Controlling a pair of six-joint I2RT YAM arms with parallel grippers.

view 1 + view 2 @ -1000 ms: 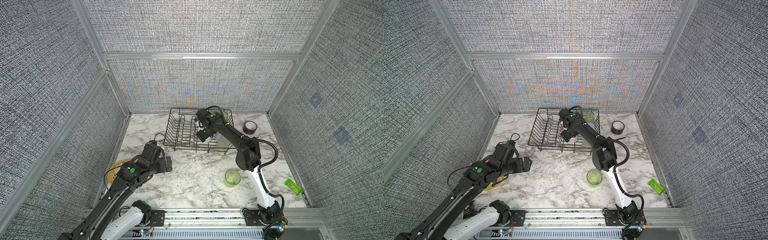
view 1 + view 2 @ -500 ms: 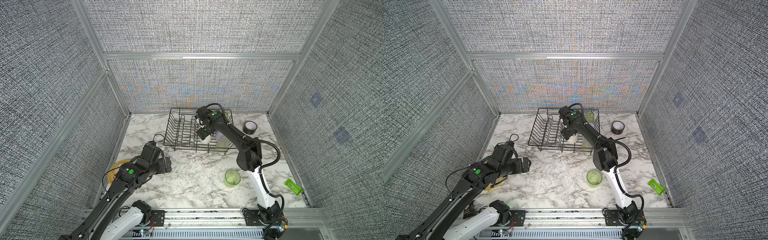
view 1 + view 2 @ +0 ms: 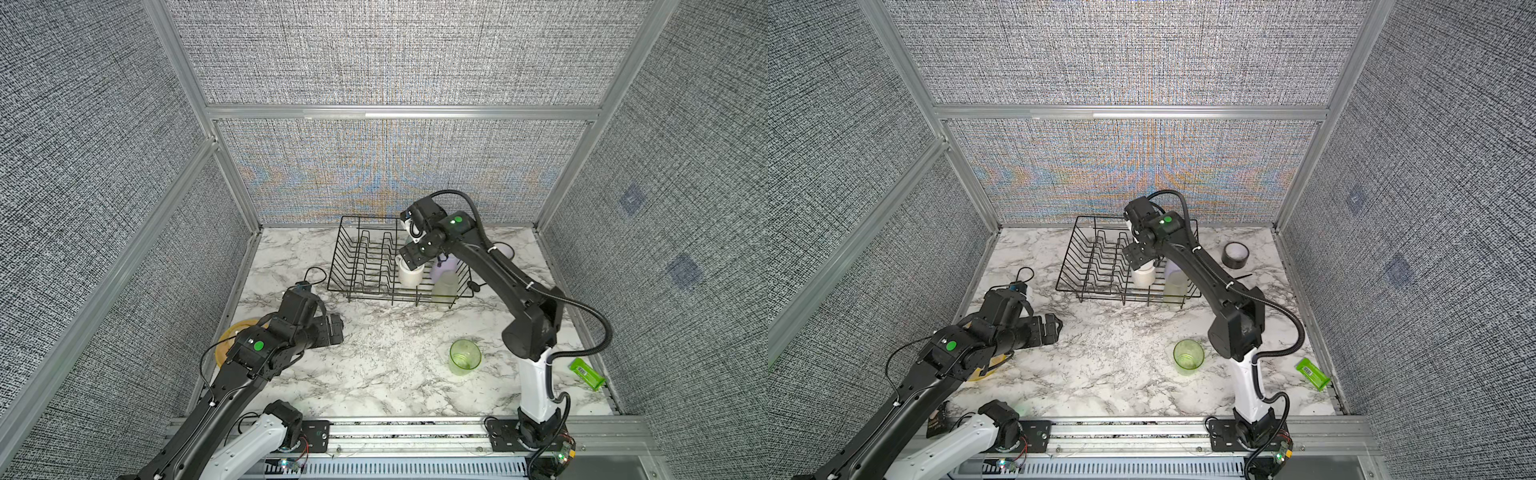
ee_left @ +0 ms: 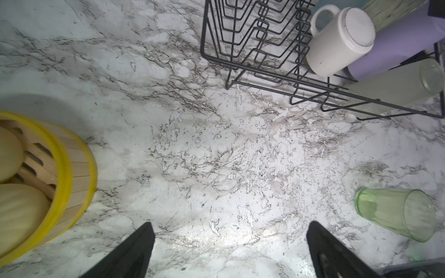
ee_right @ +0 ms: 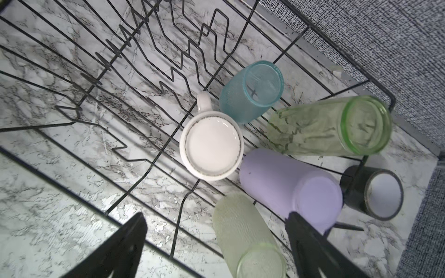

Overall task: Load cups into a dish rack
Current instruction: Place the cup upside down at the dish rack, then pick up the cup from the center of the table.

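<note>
The black wire dish rack (image 3: 361, 266) (image 3: 1096, 266) (image 5: 120, 72) stands at the back of the table. Its right end holds several cups, bottoms up: a white one with a handle (image 5: 212, 146) (image 4: 342, 41), a teal one (image 5: 250, 91), a tall green one (image 5: 332, 125), a lilac one (image 5: 289, 185) and a pale yellow-green one (image 5: 243, 231). My right gripper (image 5: 216, 217) (image 3: 409, 259) hangs open above them, holding nothing. A short green cup (image 3: 464, 356) (image 3: 1188, 356) (image 4: 397, 214) stands alone on the table. My left gripper (image 4: 231, 228) (image 3: 336, 328) is open over bare marble.
A yellow-rimmed wooden steamer (image 4: 60, 173) (image 3: 232, 332) sits under my left arm at the left wall. A black tape roll (image 3: 1235, 254) (image 5: 375, 192) lies just right of the rack. A green packet (image 3: 586, 373) is at the right wall. Grey panels enclose the table.
My right gripper has lifted well above the white cup in the rack and its jaws have widened slightly. The left arm has barely moved.
</note>
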